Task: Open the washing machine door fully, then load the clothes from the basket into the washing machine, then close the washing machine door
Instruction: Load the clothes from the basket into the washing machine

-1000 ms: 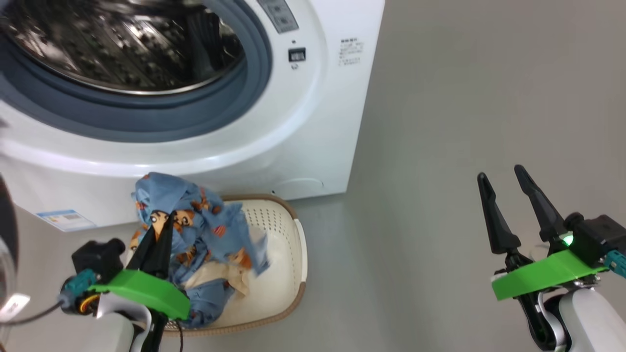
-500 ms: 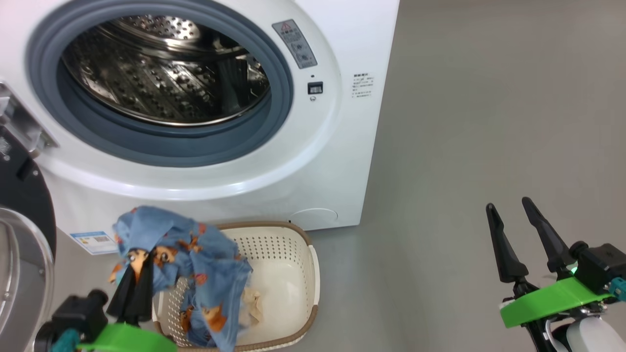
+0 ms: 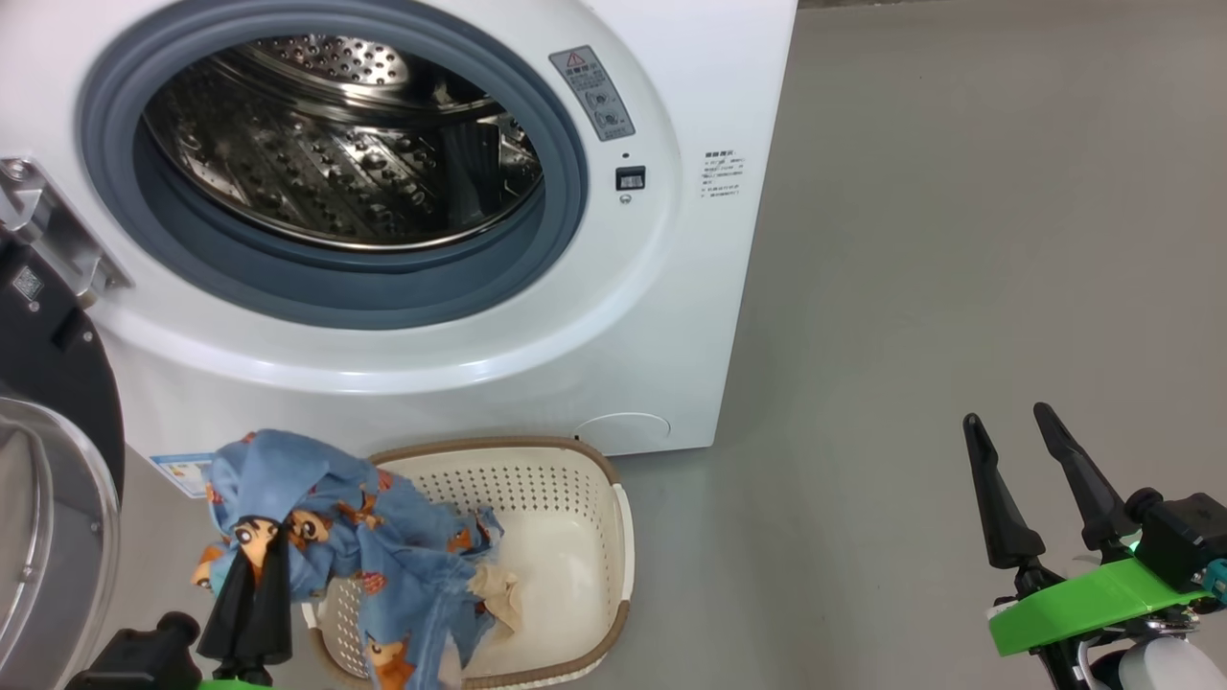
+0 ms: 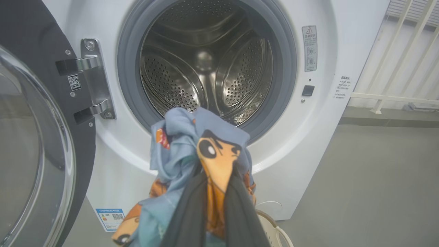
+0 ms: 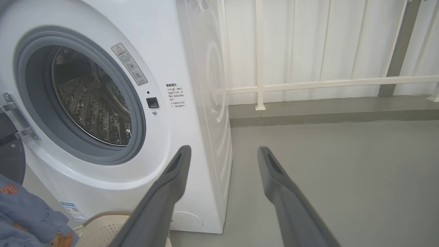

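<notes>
The left gripper (image 3: 257, 565) holds the clothes (image 3: 383, 556) up in front of the washing machine (image 3: 671, 287).
From the head view, its two dark fingers are pinched tight on the blue cloth, which hangs down into the basket (image 3: 575, 479) on the floor (image 3: 959, 240) just in front of the machine, with a cream bit (image 3: 498, 589) lying inside. The washing machine door (image 3: 57, 383) is swung wide open on the left. The right gripper (image 3: 1008, 418) is far off to the right, fingers spread apart and holding nothing. The left wrist view looks deep into the shiny drum (image 4: 205, 68), with the metal hinge (image 4: 92, 79) beside it and the cloth bunched up below the hole. The right wrist view shows the machine's side and a white railing (image 5: 308, 84) behind it.
</notes>
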You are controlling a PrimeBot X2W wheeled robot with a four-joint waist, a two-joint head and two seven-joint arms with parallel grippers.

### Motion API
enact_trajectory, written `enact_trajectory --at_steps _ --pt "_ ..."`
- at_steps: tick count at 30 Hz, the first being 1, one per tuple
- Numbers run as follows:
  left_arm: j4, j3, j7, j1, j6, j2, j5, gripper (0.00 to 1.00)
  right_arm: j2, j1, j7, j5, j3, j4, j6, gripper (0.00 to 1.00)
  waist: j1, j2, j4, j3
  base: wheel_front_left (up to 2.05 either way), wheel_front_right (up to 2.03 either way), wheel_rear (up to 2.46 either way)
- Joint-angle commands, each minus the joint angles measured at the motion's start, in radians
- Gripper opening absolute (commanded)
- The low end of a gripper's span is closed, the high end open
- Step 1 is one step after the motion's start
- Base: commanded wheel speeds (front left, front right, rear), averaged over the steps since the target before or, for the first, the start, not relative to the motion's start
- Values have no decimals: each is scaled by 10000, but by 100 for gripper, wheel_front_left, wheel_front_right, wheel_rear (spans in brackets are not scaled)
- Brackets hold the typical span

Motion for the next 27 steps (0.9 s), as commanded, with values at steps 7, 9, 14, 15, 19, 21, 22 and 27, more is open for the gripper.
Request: enact_trajectory --at_steps 7,9,14,15,19,21,22,27 --pt "-270 524 -91 -677 -102 47 166 0 -107 -147 -80 115 147 -361 73 100 0 0 -141 428 0 0 0" --pt "-205 556 -91 -1012 -120 59 173 0 -92 -202 -80 122 140 -373 73 100 0 0 -179 617 0 0 0" --pt "147 648 -91 -2256 -161 209 196 0 -35 -472 -80 138 151 -435 73 100 0 0 -301 1233 0 0 0" --pt "249 683 -91 -2550 -167 239 185 0 -20 -547 -80 138 163 -445 73 100 0 0 -340 1365 0 0 0" --pt "685 884 -91 -3790 -188 353 124 0 56 -850 -80 129 168 -477 73 100 0 0 -514 1876 0 0 0" --pt "1000 952 -91 -4433 -194 450 167 0 89 -1005 -80 130 164 -491 73 100 0 0 -600 2119 0 0 0" --pt "1139 1000 -91 -4771 -192 487 210 0 102 -1081 -80 130 173 -502 73 100 0 0 -640 2238 0 0 0" --pt "2167 1202 -91 -6467 -93 723 487 0 187 -1458 -80 125 254 -558 73 100 0 0 -861 2842 0 0 0"
